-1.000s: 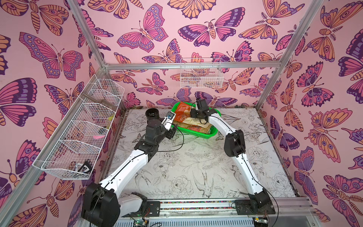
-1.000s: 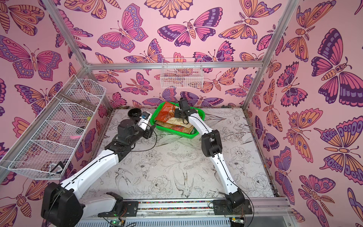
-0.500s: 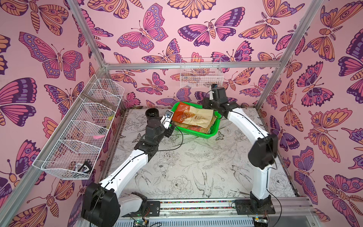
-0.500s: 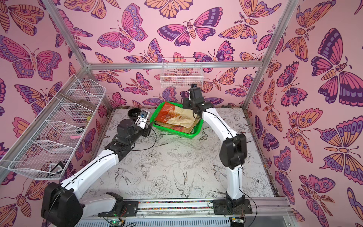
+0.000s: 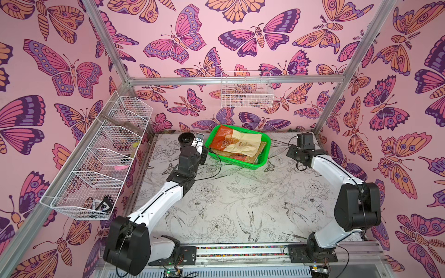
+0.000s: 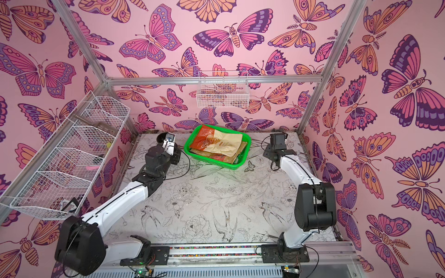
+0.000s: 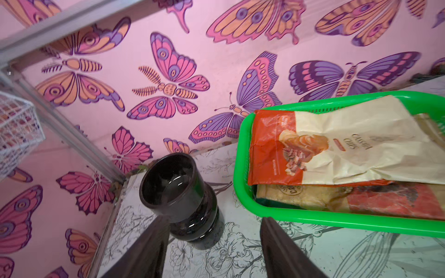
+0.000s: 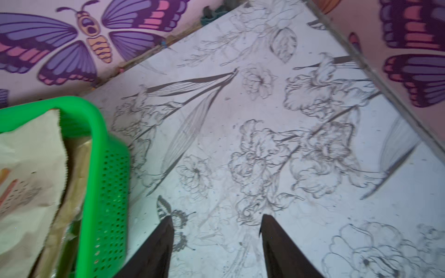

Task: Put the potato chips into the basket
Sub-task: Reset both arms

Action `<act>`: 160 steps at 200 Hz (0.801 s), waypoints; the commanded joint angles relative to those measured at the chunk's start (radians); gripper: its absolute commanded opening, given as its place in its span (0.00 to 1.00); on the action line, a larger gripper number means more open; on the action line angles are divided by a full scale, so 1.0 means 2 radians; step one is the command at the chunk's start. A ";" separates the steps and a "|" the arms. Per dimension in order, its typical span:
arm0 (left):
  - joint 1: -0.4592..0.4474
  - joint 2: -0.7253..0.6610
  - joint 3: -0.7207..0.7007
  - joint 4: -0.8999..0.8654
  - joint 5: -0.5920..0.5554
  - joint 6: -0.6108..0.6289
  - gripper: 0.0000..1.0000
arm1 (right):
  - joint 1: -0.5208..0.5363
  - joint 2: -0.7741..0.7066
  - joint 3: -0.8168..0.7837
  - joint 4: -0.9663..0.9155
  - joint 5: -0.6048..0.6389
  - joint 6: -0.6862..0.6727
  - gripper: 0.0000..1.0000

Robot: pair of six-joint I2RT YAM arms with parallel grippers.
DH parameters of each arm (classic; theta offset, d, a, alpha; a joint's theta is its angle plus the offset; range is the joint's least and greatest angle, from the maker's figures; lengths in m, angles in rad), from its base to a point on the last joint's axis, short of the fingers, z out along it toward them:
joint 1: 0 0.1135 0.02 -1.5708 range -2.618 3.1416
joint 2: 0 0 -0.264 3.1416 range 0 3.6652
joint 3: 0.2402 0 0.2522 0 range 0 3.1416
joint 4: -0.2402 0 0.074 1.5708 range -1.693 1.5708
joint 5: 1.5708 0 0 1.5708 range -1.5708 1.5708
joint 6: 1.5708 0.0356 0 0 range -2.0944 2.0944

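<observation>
One black vase (image 7: 178, 197) near basket (image 7: 239, 156), wire baskets (image 5: 96, 168) hung above

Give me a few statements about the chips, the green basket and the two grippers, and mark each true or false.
1. The Cassava Chips bag lies on top of the pile in the green basket. True.
2. The right gripper holds a chip bag. False: it is open and empty, over bare table beside the basket.
3. A black vase stands upright on the table beside the basket. True.
4. The left gripper is shut on the vase. False: its jaws stand open and hold nothing.
5. A chip bag lies on the table outside the basket. False: every bag in view is in the basket.
</observation>
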 commanded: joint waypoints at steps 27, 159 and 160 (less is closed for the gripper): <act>0.051 0.045 0.004 -0.030 -0.110 -0.146 0.66 | -0.026 -0.042 -0.087 0.088 0.133 -0.060 0.63; 0.136 0.096 -0.151 0.116 -0.149 -0.175 0.65 | -0.032 -0.085 -0.309 0.359 0.080 -0.234 0.62; 0.136 0.098 -0.152 0.119 -0.147 -0.174 0.65 | -0.033 -0.084 -0.311 0.364 0.079 -0.236 0.62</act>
